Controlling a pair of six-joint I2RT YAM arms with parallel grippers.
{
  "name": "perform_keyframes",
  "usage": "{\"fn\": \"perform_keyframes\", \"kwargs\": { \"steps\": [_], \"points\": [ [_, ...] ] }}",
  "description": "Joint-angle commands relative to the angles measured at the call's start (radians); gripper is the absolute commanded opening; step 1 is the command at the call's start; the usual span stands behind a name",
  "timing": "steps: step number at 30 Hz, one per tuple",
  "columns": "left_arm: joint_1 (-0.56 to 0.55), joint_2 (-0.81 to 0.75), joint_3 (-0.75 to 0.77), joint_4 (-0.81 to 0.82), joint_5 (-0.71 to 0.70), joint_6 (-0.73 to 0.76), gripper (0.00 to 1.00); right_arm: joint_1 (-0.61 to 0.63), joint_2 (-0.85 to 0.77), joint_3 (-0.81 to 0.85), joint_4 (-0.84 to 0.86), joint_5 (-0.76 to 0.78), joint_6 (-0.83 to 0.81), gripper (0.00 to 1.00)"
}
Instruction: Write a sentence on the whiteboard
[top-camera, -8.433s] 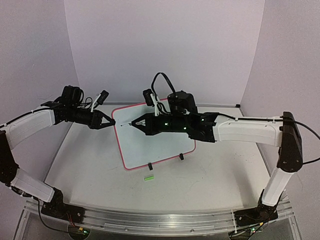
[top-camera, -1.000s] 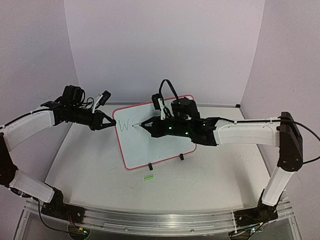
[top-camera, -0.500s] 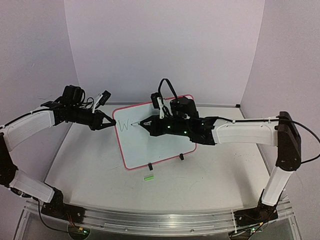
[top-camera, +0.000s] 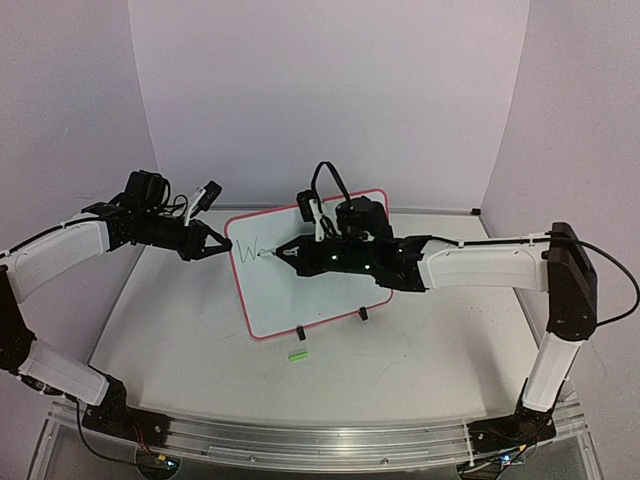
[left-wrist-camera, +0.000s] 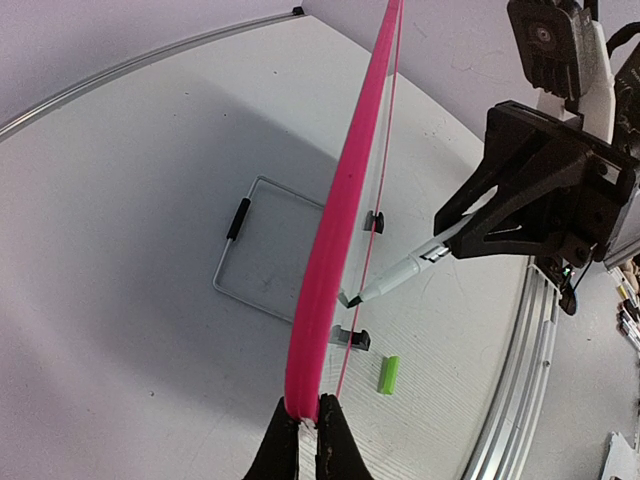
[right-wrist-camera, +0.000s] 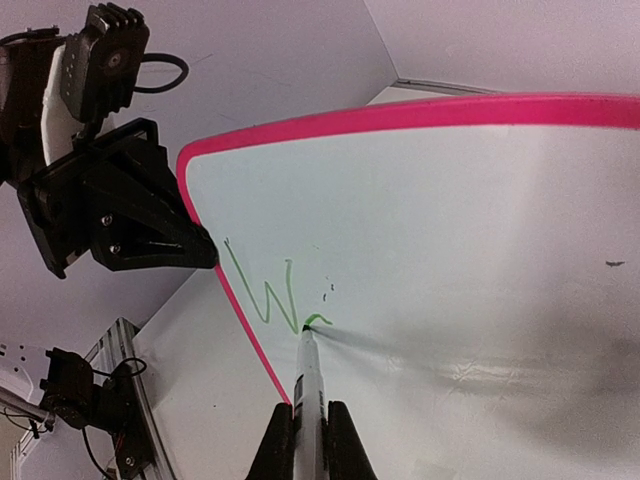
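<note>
- Writing first: on the small whiteboard (top-camera: 310, 290), with its rounded red-pink frame and glossy white face, the thin green handwritten sentence (right-wrist-camera: 268, 293) amounts to a capital "W". There's a short curl of a next letter beside it, too little to read.
- That lettering sits in the board's upper left corner, close to the frame.
- The right gripper (right-wrist-camera: 308, 412) is pinched tight on a slim white marker (right-wrist-camera: 307, 375), its fingers nearly meeting around the barrel. The dark tip is pressed to the board right at the end of the curl.
- The left gripper (left-wrist-camera: 305, 408) is fully closed on the pink frame at the board's left edge, just beside the "W".
- The whiteboard stands tilted back at the middle of the worktop on two small black clip feet (top-camera: 299, 331), with a thin wire stand (left-wrist-camera: 245, 250) behind it.
- A small bright-green cap (top-camera: 297, 355) lies just in front of the board, not touching it.
- There's a tiny dark speck (right-wrist-camera: 614, 264) on the white face, well away from the lettering.
- The surface is a flat white worktop (top-camera: 430, 350), with a silver aluminium rail (top-camera: 300, 437) along the near edge carrying both arm bases.
- Plain pale lilac walls (top-camera: 330, 90) close in the back and both sides.
</note>
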Motion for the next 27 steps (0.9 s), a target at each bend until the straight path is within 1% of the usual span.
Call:
{"fn": "perform_keyframes", "kwargs": {
  "steps": [1,15,27],
  "points": [
    [-0.023,0.016,0.010,-0.025,-0.019,0.042,0.00,-0.007,-0.013,-0.020,-0.002,0.061,-0.003,0.00],
    [-0.028,0.018,0.010,-0.026,-0.019,0.042,0.00,-0.007,-0.060,-0.006,-0.014,0.114,-0.026,0.00],
    [-0.031,0.019,0.010,-0.026,-0.019,0.042,0.00,-0.007,-0.075,0.013,-0.015,0.121,-0.032,0.00]
  ]
}}
